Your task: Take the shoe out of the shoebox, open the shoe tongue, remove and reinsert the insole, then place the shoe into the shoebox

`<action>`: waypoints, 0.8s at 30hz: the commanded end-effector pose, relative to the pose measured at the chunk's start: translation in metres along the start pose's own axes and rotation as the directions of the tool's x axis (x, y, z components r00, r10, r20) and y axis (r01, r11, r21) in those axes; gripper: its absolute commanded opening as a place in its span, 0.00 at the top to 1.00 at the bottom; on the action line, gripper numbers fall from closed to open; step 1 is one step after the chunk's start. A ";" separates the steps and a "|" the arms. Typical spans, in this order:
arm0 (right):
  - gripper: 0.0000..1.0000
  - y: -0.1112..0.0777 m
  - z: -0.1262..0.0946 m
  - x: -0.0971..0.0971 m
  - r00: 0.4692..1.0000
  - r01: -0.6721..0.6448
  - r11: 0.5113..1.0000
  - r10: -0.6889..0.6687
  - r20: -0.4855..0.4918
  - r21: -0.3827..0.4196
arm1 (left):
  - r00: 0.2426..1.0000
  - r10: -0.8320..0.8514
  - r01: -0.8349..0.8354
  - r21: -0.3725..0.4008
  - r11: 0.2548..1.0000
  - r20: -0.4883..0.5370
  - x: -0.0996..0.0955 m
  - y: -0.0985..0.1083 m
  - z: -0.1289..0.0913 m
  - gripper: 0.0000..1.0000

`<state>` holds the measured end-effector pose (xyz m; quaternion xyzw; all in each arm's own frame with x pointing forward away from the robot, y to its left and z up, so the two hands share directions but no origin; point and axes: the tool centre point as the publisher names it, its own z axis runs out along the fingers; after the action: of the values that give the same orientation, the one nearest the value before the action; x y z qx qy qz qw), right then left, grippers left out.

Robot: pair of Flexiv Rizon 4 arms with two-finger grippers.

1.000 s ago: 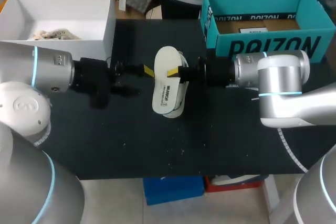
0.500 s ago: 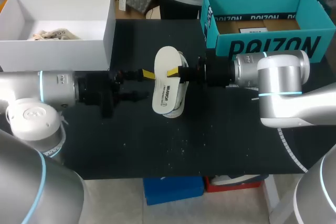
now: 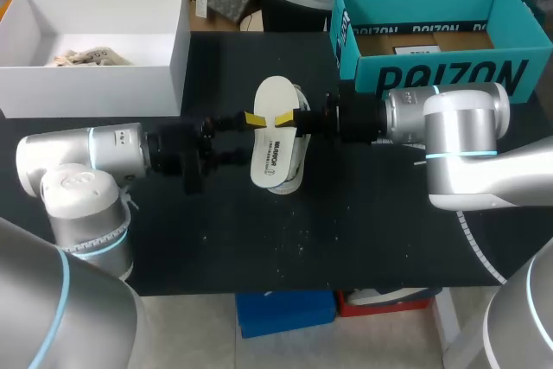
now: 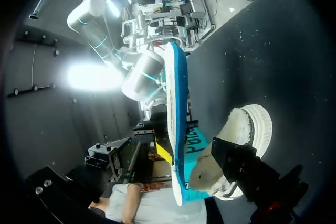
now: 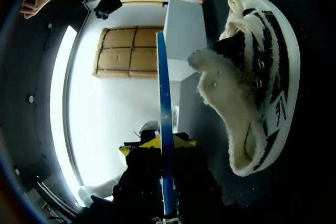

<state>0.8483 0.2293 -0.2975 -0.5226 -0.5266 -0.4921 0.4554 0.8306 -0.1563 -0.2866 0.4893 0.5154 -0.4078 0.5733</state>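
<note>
The right gripper was pinched on the white, blue-backed insole, holding it by its right edge just above the shoe. The shoe lay on the black table, outside the teal shoebox and to its left. The left gripper stood at the insole's other edge with its fingers spread, one yellow fingertip against the insole and the other finger lower, apart from it

Shoe, insole block ctr; table front free.
</note>
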 end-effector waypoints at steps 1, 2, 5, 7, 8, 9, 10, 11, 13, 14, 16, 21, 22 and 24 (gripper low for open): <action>1.00 0.000 0.001 0.000 1.000 0.000 1.000 0.000 0.001 -0.002 | 0.999 0.010 -0.010 -0.004 1.000 0.031 0.006 0.002 0.008 0.15; 1.00 0.000 0.001 0.000 1.000 0.000 1.000 0.000 0.001 -0.002 | 0.999 0.022 -0.022 -0.003 1.000 0.026 0.007 0.001 0.009 0.16; 1.00 0.000 0.001 0.000 1.000 0.000 1.000 0.000 0.001 -0.002 | 0.999 0.023 -0.023 -0.001 1.000 0.026 0.007 0.000 0.010 0.47; 1.00 0.000 0.001 0.000 1.000 0.000 1.000 0.000 0.001 -0.002 | 0.999 0.020 -0.020 0.001 1.000 0.031 0.008 0.001 0.011 0.50; 1.00 0.000 0.001 0.000 1.000 0.000 1.000 0.000 0.001 -0.002 | 0.999 0.017 -0.017 0.004 1.000 0.031 0.008 0.001 0.012 0.52; 1.00 0.000 0.001 0.000 1.000 0.000 1.000 0.000 0.001 -0.002 | 1.000 0.017 -0.018 0.008 1.000 0.025 0.009 0.001 0.014 0.58; 1.00 0.000 0.001 0.000 1.000 0.000 1.000 0.000 0.001 -0.002 | 1.000 0.015 -0.015 0.008 1.000 0.024 0.010 0.001 0.015 0.61; 1.00 0.000 0.001 0.000 1.000 0.000 1.000 0.000 0.001 -0.002 | 1.000 0.014 -0.015 0.009 1.000 0.023 0.010 0.002 0.016 0.61; 1.00 0.000 0.001 0.000 1.000 0.000 1.000 0.000 0.001 -0.002 | 1.000 0.014 -0.014 0.013 1.000 0.023 0.011 0.002 0.018 0.66; 1.00 0.000 0.001 0.000 1.000 0.000 1.000 0.000 0.001 -0.002 | 1.000 0.013 -0.013 0.014 1.000 0.022 0.011 0.002 0.018 0.67; 1.00 0.000 0.001 0.000 1.000 0.000 1.000 0.000 0.001 -0.002 | 1.000 0.013 -0.013 0.018 1.000 0.022 0.011 0.002 0.020 0.69; 1.00 0.000 0.001 0.000 1.000 0.000 1.000 0.000 0.001 -0.002 | 1.000 0.004 -0.004 0.021 1.000 0.009 0.012 0.003 0.024 1.00; 1.00 0.000 0.001 0.000 1.000 0.000 1.000 0.000 0.001 -0.002 | 1.000 0.003 -0.003 0.020 1.000 0.009 0.012 0.004 0.024 1.00; 1.00 -0.001 0.001 0.000 1.000 0.004 1.000 -0.004 0.002 -0.006 | 1.000 0.006 -0.006 0.023 1.000 -0.002 0.012 0.005 0.026 1.00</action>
<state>0.8494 0.2284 -0.2982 -0.5228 -0.5271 -0.4928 0.4538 0.8395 -0.1761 -0.2983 0.4947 0.5071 -0.4151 0.5707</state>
